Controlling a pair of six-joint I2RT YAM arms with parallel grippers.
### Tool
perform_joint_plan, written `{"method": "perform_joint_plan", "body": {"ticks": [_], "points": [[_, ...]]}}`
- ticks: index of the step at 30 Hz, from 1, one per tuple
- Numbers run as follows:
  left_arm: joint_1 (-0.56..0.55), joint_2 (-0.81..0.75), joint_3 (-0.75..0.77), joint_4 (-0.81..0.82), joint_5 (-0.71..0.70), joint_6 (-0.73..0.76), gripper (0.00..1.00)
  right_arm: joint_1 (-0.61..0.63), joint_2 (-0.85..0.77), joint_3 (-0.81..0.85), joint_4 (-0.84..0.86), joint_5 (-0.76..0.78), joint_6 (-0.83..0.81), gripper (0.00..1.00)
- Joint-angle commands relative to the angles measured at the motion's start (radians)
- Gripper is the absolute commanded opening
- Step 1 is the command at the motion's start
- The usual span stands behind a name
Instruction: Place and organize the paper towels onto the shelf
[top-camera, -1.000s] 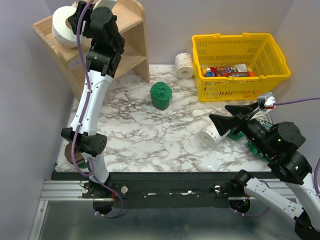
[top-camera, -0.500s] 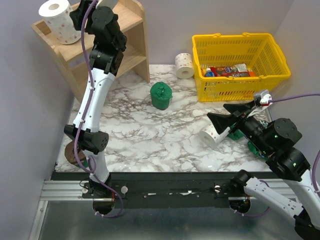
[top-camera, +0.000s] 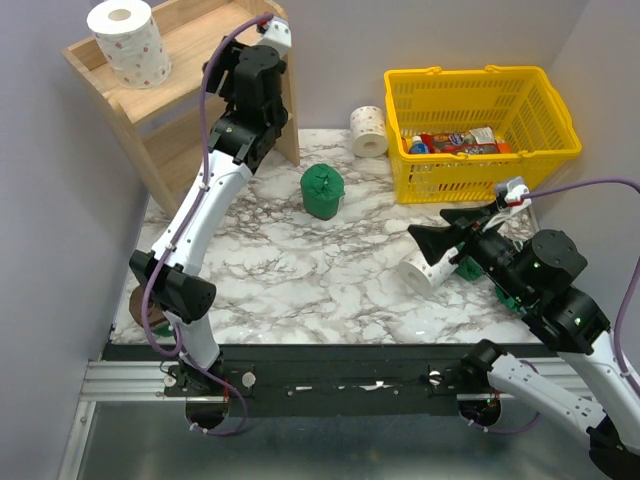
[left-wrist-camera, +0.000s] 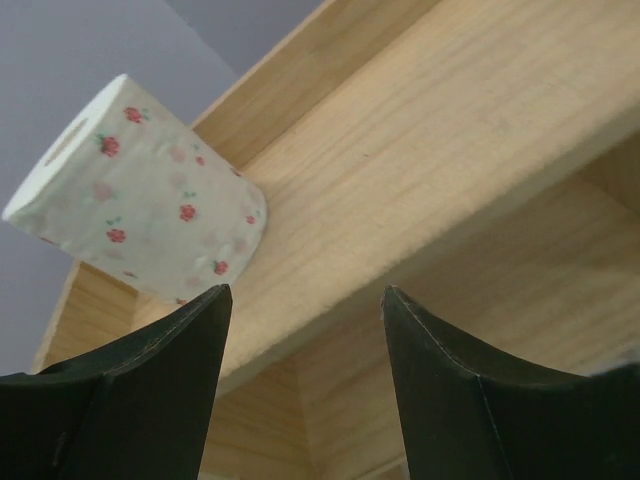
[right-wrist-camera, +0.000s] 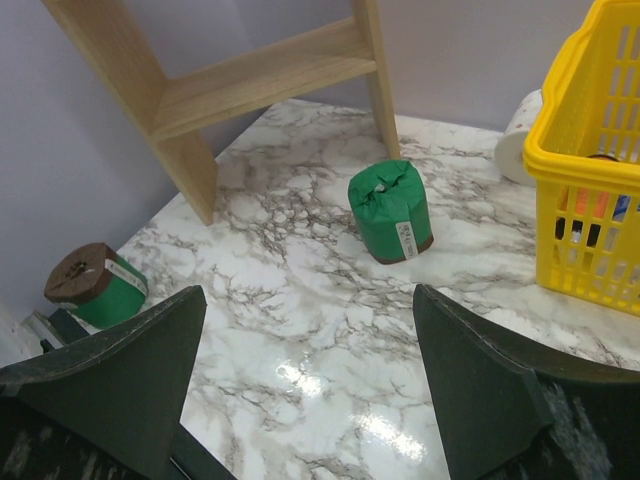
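No legible text. White label (right-wrist-camera: 405, 239) on the green roll (right-wrist-camera: 388, 205): too small to read. Snack packets (top-camera: 455, 143) in the yellow basket (top-camera: 470, 176): print blurred.

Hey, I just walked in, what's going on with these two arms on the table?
Two robot arms are stocking paper towel rolls onto the wooden shelf. One white spotted roll stands upright on the top tier. The left pincer is open and empty, facing the shelf. The right pincer is open above a second white roll lying on the marble table, not gripping it. A green roll sits mid-table.
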Motion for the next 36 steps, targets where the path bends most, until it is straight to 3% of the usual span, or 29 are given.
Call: {"method": "perform_joint_plan", "body": {"ticks": [1, 5, 6, 7, 10, 14, 17, 22, 26, 36], "points": [[-0.113, -0.155, -0.111, -0.180, 0.158, -0.264, 0.72, -0.002, 0.042, -0.045, -0.035, 0.080, 0.042, 0.91], [-0.169, -0.278, -0.252, -0.265, 0.422, -0.492, 0.76, -0.003, 0.155, -0.053, -0.139, 0.304, 0.140, 0.89], [-0.172, -0.311, -0.355, -0.256, 0.576, -0.537, 0.78, -0.002, 0.177, -0.057, -0.174, 0.341, 0.154, 0.89], [-0.175, -0.383, -0.417, -0.213, 0.635, -0.577, 0.99, -0.003, 0.197, -0.062, -0.184, 0.398, 0.169, 0.89], [-0.187, -0.510, -0.644, -0.114, 0.832, -0.650, 0.99, -0.003, 0.279, -0.086, -0.214, 0.436, 0.196, 0.89], [-0.190, -0.606, -0.839, -0.018, 0.945, -0.704, 0.99, -0.003, 0.371, -0.092, -0.259, 0.484, 0.212, 0.89], [-0.196, -0.652, -0.984, 0.061, 0.947, -0.707, 0.99, -0.002, 0.445, -0.097, -0.262, 0.470, 0.183, 0.90], [-0.265, -0.612, -0.923, -0.073, 0.826, -0.692, 0.99, 0.003, 0.454, -0.142, -0.147, 0.440, 0.090, 0.91], [-0.293, -0.647, -0.965, -0.063, 0.786, -0.667, 0.99, 0.030, 0.482, -0.117, -0.133, 0.453, 0.000, 0.90], [-0.302, -0.835, -1.137, 0.038, 0.677, -0.666, 0.99, 0.107, 0.700, 0.064, -0.444, 0.628, -0.068, 0.93]]}}
